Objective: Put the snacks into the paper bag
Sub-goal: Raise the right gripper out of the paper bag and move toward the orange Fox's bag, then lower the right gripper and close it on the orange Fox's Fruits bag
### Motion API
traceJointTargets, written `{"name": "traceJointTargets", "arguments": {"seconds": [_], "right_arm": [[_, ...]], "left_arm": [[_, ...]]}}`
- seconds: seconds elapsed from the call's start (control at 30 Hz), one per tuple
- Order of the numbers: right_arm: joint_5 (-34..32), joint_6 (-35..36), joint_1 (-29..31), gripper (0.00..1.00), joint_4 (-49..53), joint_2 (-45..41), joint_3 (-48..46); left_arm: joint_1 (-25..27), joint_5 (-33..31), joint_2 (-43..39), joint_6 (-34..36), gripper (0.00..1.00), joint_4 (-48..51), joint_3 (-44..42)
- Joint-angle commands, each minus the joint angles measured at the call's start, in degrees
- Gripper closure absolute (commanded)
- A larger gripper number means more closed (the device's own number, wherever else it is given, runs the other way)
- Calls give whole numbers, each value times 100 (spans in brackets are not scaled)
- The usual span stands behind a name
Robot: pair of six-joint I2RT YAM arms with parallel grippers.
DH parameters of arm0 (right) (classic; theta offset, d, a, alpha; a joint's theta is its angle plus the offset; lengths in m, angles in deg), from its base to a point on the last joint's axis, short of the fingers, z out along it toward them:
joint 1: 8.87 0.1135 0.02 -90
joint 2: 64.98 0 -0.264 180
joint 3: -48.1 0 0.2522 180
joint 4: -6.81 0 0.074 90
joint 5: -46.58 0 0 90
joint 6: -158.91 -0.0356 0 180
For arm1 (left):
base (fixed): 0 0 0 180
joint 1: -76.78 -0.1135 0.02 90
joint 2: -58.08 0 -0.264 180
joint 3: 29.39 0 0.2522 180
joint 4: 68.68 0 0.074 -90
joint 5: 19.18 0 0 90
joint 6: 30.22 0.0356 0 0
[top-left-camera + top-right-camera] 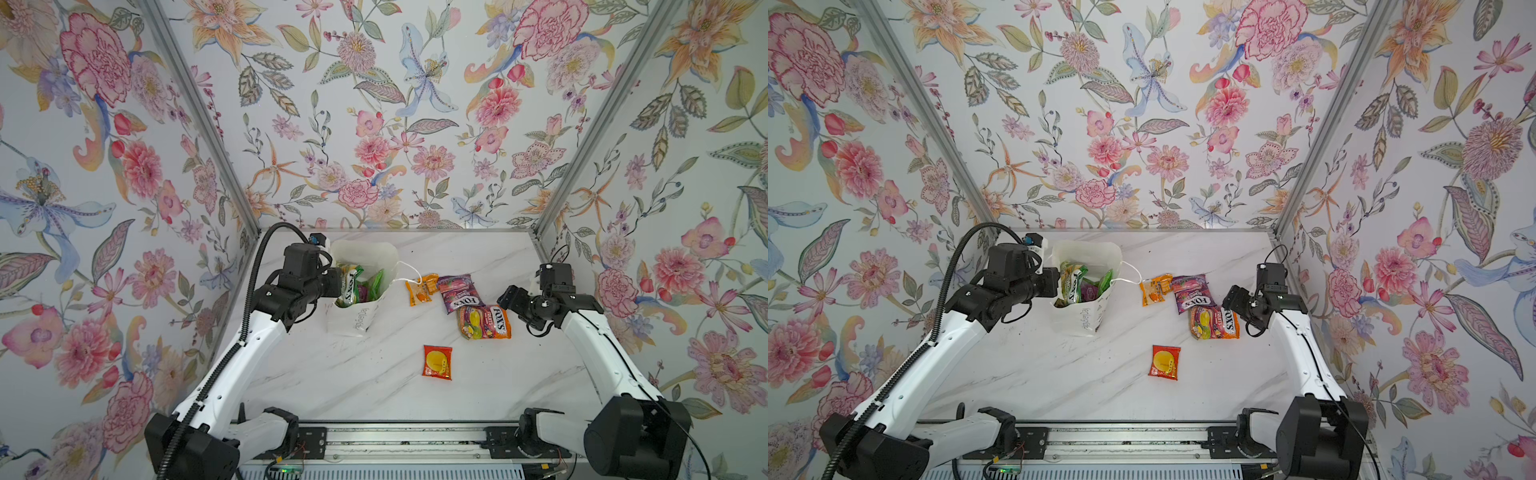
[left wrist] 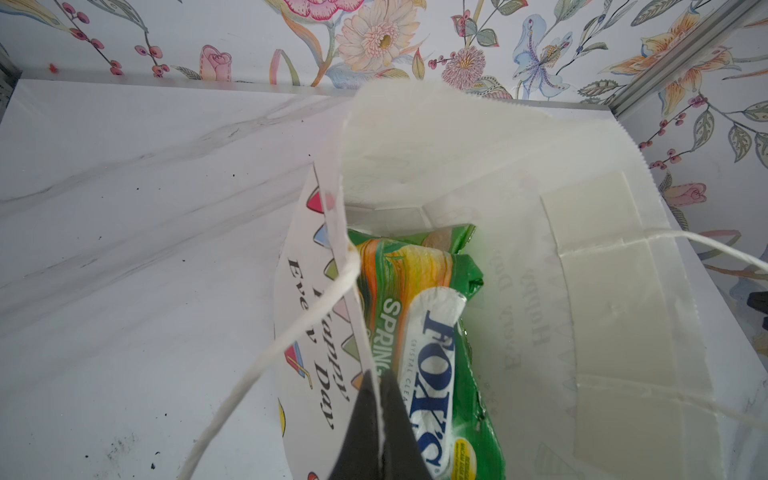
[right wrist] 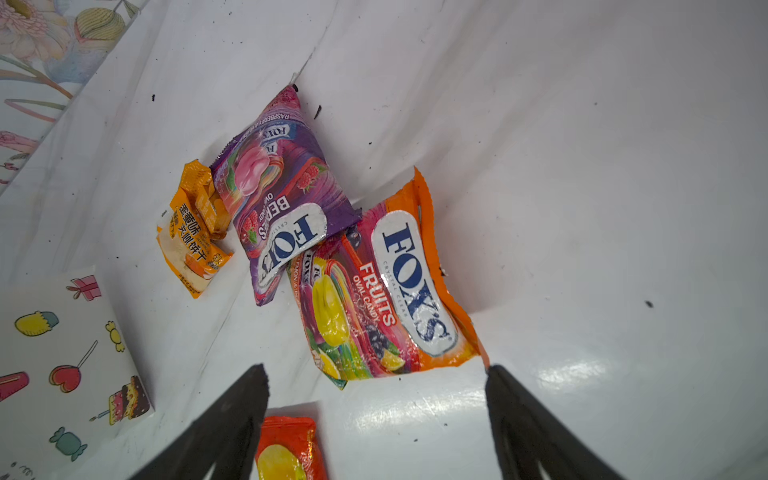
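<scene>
At the far left, the left arm reaches in level over the white marbled surface (image 1: 374,395). Its left hand (image 2: 378,395) is pinched tight on the near rim of the paper bag (image 1: 353,324), the thin paper caught between the two dark fingers. The paper bag stands upright toward the back left with its mouth held wide. Inside it, a green Fox's packet (image 1: 348,286) leans against the gripped side. A larger green bag (image 2: 415,257) sits behind that packet, and something purple (image 1: 363,293) is tucked lower down. A white cord handle (image 1: 409,274) trails out to the right as far as a small orange pack (image 1: 422,289) lying flat. Closer to the front, well apart from everything else, lies a small red pack (image 1: 437,362). Right of the orange pack and touching it is a purple Fox's Berries packet (image 1: 459,293), one corner overlapping the orange Fox's Fruits packet (image 1: 484,322). At the far right, the right hand (image 3: 376,374) hovers low, its fingers spread wide with nothing between them. The Fruits packet lies just ahead of those fingertips, its long axis running roughly away from the hand toward the bag, so the open fingers are spread along its length. The right arm is clearly the nearer one, and the left is busy with the bag. The overlapping Berries corner looks likely to drag along if the Fruits packet is lifted.
</scene>
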State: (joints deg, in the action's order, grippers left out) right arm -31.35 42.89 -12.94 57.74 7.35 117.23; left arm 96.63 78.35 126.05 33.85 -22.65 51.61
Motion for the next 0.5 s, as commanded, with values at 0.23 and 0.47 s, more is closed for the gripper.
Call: {"name": "traceJointTargets", "arguments": {"seconds": [0.23, 0.47], "right_arm": [[571, 379, -433, 16, -593, 925, -37], [840, 555, -546, 20, -660, 1368, -142]], "left_arm": [[-46, 152, -267, 58, 100, -406, -7], [-40, 159, -296, 49, 100, -452, -55]]}}
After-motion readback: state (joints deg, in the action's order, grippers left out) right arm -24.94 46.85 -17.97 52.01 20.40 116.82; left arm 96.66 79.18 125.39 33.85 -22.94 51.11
